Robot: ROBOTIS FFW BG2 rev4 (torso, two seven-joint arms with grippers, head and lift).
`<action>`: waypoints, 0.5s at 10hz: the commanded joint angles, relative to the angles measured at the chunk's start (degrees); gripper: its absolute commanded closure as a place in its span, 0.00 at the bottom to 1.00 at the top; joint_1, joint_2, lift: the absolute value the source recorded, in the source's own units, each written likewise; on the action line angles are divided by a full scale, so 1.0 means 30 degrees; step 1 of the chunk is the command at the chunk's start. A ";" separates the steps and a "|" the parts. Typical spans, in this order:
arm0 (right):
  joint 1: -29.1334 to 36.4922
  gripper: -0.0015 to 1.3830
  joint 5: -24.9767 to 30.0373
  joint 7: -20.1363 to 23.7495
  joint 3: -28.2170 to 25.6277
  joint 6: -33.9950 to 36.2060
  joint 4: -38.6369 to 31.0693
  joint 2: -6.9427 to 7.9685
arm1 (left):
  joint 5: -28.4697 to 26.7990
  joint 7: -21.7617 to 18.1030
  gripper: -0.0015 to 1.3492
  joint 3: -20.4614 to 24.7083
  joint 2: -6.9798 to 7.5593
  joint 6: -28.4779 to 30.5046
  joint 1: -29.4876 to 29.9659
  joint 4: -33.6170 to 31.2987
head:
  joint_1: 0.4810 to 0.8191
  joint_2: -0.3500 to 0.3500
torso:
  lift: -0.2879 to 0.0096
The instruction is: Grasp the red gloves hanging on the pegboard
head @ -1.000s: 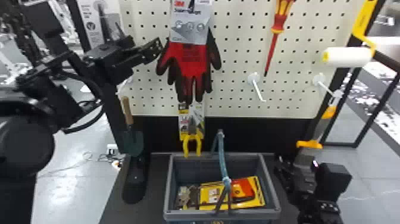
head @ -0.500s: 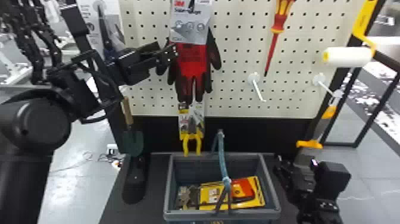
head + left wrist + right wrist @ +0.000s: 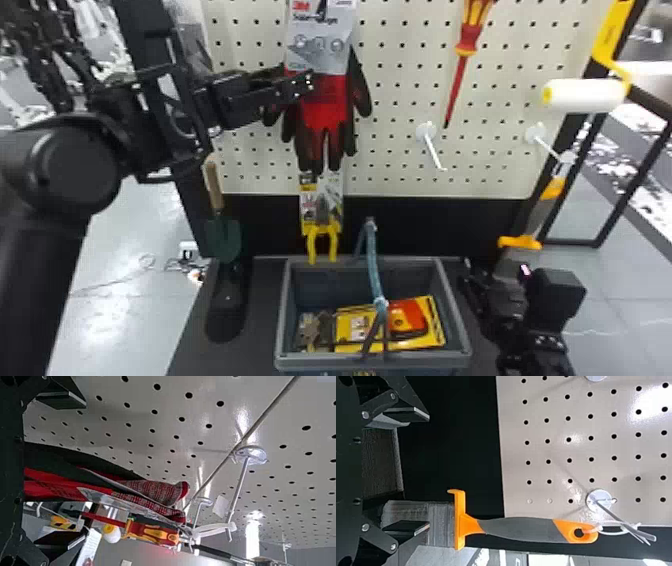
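Snagging is likely if the red gloves [image 3: 322, 112] get tugged sideways by the left gripper [image 3: 302, 85], fingers spread wide at their 9 o'clock.

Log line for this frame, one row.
phase: pre-grasp | left gripper: open, straddling red gloves on pegboard | right gripper: open, parked low

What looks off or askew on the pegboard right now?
Nothing damaged or spilled. The screwdriver and the orange-handled scraper look tilted on the pegboard, the screwdriver's tip toward the red gloves, which hang straight with the open left tool at their edge.
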 commanded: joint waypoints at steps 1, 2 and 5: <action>-0.0079 0.23 0.0012 0.0008 0.0027 0.0000 0.0072 0.0000 | 0.0055 -0.0041 0.11 -0.0673 0.0363 0.0183 -0.0917 0.0429 | 0.20 0.50 | 0.63; -0.0079 0.23 0.0012 0.0037 -0.0002 -0.0029 0.0101 0.0000 | 0.0084 -0.0041 0.12 -0.1054 0.0450 0.0212 -0.1356 0.0517 | 0.20 0.50 | 0.63; -0.0137 0.23 0.0012 0.0066 -0.0002 0.0000 0.0160 -0.0030 | 0.0260 -0.0100 0.87 -0.1640 0.0421 0.0593 -0.1854 0.0986 | 0.20 0.50 | 0.63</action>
